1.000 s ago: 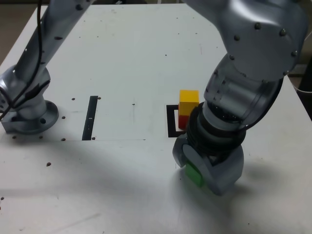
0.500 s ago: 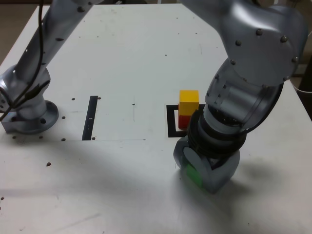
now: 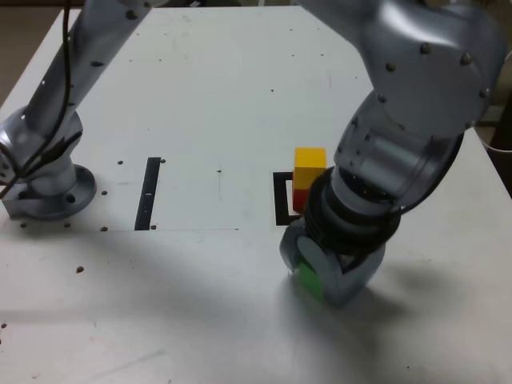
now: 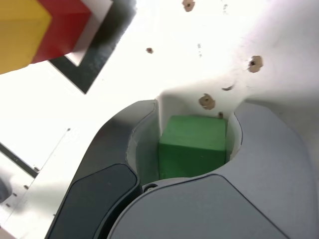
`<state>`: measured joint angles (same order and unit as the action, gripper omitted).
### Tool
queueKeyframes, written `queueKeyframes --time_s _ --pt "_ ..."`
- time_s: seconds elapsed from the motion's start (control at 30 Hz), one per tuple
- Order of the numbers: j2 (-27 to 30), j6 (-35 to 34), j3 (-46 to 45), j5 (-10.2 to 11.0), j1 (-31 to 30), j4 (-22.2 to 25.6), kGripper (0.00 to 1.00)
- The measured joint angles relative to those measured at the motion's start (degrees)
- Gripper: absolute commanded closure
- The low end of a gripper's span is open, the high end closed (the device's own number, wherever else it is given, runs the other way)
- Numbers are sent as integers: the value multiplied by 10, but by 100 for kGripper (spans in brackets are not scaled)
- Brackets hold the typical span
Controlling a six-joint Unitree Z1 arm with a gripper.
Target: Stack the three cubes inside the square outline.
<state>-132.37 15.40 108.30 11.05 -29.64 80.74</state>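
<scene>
The green cube (image 3: pixel 308 282) rests on the white table just in front of the square outline (image 3: pixel 282 210). My gripper (image 3: pixel 318 276) stands over it, pointing down. In the wrist view the green cube (image 4: pixel 192 147) fills the gap between the two jaws of the gripper (image 4: pixel 193 119), which press against its sides. The yellow cube (image 3: pixel 310 164) sits on top of the red cube (image 3: pixel 299 198) inside the outline. The wrist view also catches the yellow cube (image 4: pixel 20 35), the red cube (image 4: pixel 65 25) and a corner of the black outline (image 4: pixel 94 55).
A narrow black strip (image 3: pixel 150 192) lies on the table toward the exterior view's left. The arm's base (image 3: pixel 44 184) stands at the left edge. Small holes dot the table (image 3: pixel 224 96). The arm's bulk hides the outline's right side.
The jaws have closed in on the green cube over the last second. The gripper head has shifted slightly toward the exterior view's left and tilted. The yellow-on-red stack has stayed put.
</scene>
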Motion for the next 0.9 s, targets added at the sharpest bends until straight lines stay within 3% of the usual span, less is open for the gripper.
queueKeyframes --time_s 0.5,0.9 --pt "84 -46 64 -6 44 94 72" --pt "127 -59 55 -10 135 116 72"
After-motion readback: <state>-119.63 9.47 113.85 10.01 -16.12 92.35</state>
